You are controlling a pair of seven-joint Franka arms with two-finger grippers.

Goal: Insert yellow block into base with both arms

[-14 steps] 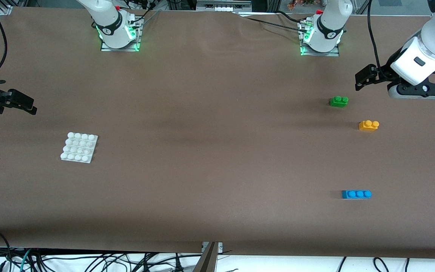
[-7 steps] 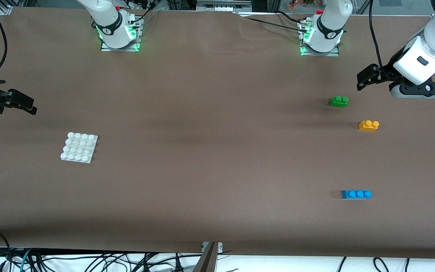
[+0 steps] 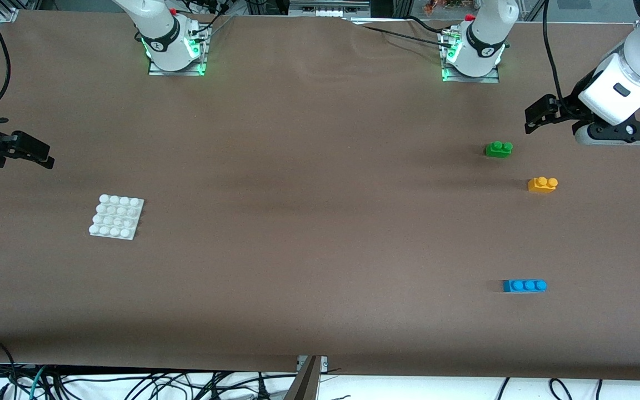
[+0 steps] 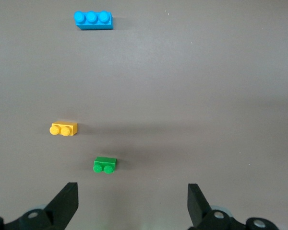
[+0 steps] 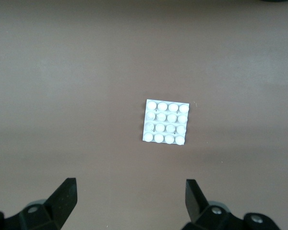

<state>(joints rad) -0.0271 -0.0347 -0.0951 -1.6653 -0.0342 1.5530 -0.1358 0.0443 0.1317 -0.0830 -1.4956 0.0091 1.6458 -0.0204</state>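
Front view: both end effectors released, yellow block and base well apart

Front view shows a brown tabletop (image 3: 320, 222) carrying four loose items. The small yellow-orange plastic two-stud block (image 3: 542, 184) rests upright toward the left arm's end of the tabletop. A small green plastic two-stud brick (image 3: 499, 149) lies near it, farther from the front camera. A longer blue plastic three-stud brick (image 3: 524, 285) lies well apart from both, nearer to the front camera. The flat white square plastic base with a four-by-four stud grid (image 3: 116, 216) lies toward the right arm's end, well apart from all three bricks, with nothing on its studs.

The left end effector (image 4: 132, 203) hangs in the air over the tabletop near the green brick; the left wrist view shows its fingers (image 4: 65, 205) spread wide, gripping nothing. The right end effector (image 5: 130, 201) hangs at the right arm's edge of the tabletop, near the base; the right wrist view shows its fingers (image 5: 63, 200) spread wide and empty
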